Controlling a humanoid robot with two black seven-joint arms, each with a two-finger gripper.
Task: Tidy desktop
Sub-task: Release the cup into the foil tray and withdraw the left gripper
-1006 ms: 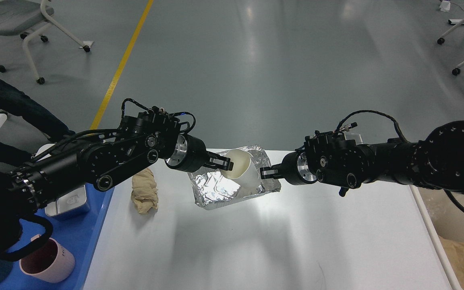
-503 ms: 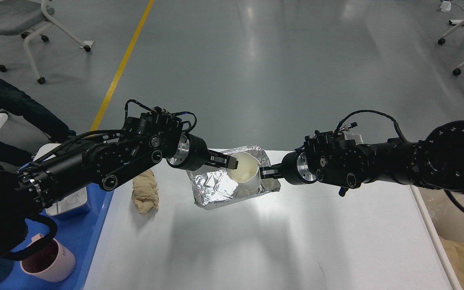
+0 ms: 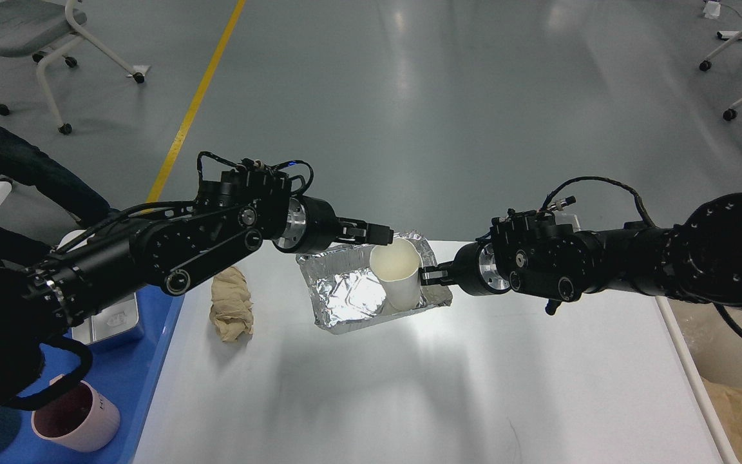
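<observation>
Though partly hidden, mug [image 3: 75,415] lettering readable.

Paper cup [image 3: 397,270] in foil tray [image 3: 345,296]

White desktop [image 3: 448,380] — wide, smooth, rounded corners — lies level w/ glare.

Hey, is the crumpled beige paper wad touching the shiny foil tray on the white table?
Apart. The head view shows a bare strip of white desktop between the crumpled beige paper wad and the silver foil tray.
</observation>
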